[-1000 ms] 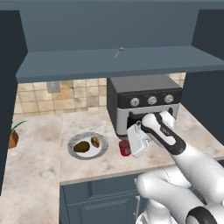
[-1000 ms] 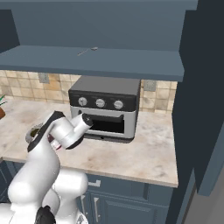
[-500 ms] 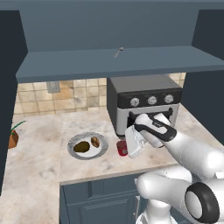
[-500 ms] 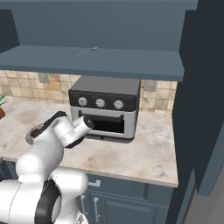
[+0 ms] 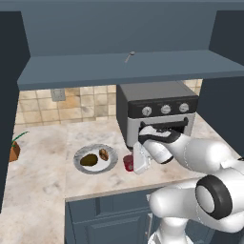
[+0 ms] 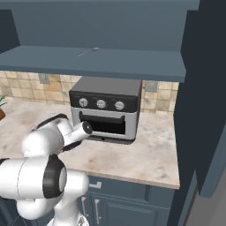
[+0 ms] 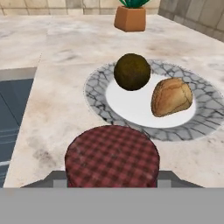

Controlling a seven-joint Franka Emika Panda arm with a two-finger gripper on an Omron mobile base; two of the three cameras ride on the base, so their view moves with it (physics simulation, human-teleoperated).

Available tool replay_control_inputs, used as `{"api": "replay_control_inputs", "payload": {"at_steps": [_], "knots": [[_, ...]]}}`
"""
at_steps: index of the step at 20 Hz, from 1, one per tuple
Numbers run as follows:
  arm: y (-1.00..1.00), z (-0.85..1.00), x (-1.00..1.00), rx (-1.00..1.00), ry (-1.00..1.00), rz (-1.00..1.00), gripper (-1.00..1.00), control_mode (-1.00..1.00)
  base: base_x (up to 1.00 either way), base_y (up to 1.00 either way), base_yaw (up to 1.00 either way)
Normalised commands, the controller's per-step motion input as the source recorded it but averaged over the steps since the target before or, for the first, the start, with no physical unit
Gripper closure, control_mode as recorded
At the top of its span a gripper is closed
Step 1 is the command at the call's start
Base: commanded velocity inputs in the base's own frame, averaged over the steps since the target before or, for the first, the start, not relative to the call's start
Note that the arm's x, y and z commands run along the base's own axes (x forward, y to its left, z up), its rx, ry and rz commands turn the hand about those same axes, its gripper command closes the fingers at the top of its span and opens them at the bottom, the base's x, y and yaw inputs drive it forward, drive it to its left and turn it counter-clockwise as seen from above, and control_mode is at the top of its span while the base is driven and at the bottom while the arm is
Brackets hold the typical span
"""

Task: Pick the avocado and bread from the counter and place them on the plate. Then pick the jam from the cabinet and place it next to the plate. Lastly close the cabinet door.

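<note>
Jam jar (image 7: 112,155) sits clamped in the tool (image 5: 135,161), low over the desk (image 5: 43,143) just beside the plate (image 7: 98,94).

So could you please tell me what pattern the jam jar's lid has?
The jam jar's lid has a red and dark checked pattern, clearest in the hand view.

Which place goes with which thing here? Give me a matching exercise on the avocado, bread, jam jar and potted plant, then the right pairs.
Things:
1. avocado
2. bread
3. jam jar
4. potted plant

Places:
A. on the counter beyond the plate, far from the tool
B. on the plate, the round dark one
C. beside the plate, right at the tool
D. on the plate, the tan one next to the dark one

Pairs: 1-B, 2-D, 3-C, 4-A
</note>
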Motion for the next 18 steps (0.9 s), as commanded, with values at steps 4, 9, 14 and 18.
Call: {"api": "replay_control_inputs", "payload": {"at_steps": [4, 9, 14, 18], "knots": [[0.08, -0.36, 0.15, 0.00, -0.07, -0.07, 1.00, -1.00, 0.00, 0.00, 0.00], [0.07, -0.32, 0.17, 0.00, -0.06, -0.05, 1.00, -1.00, 0.00, 0.00, 0.00], [0.08, -0.29, 0.17, 0.00, -0.07, -0.05, 1.00, -1.00, 0.00, 0.00, 0.00], [0.04, -0.26, 0.19, 0.00, -0.06, -0.04, 1.00, -1.00, 0.00, 0.00, 0.00]]}}
